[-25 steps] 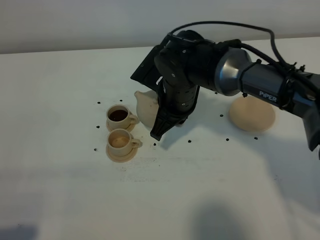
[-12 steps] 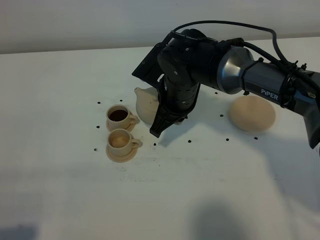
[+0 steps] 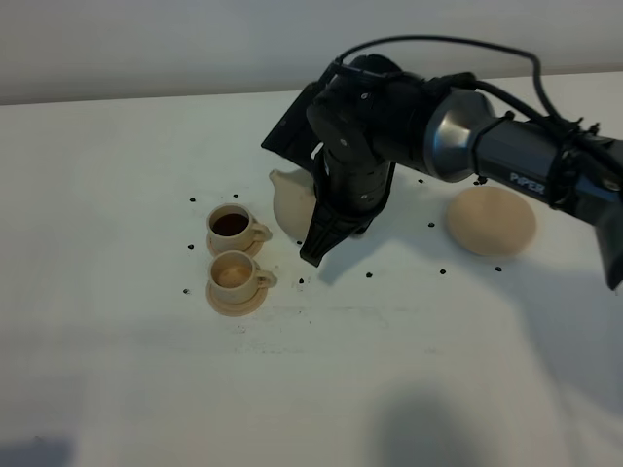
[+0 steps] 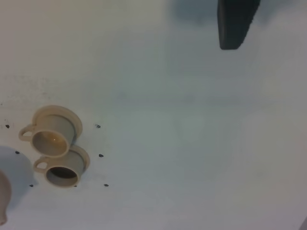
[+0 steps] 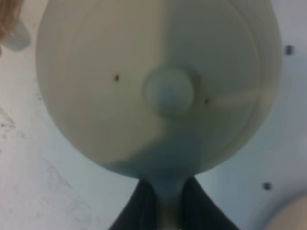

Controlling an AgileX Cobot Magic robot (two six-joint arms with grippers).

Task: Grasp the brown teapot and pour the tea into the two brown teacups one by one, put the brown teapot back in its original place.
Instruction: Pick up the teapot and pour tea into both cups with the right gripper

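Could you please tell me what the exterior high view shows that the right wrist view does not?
Only the exterior high view: the far teacup, dark with tea, the near teacup, paler inside, each on a saucer, the round disc in full, and the right arm hiding much of the brown teapot. Only the right wrist view: the lid's knob from above, and the right claw shut on the teapot's handle. Both: the brown teapot, the white table and its black dots.

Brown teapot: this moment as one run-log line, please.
right gripper: shut on brown teapot | brown teapot: beside far teacup, away from disc | far teacup: dark tea
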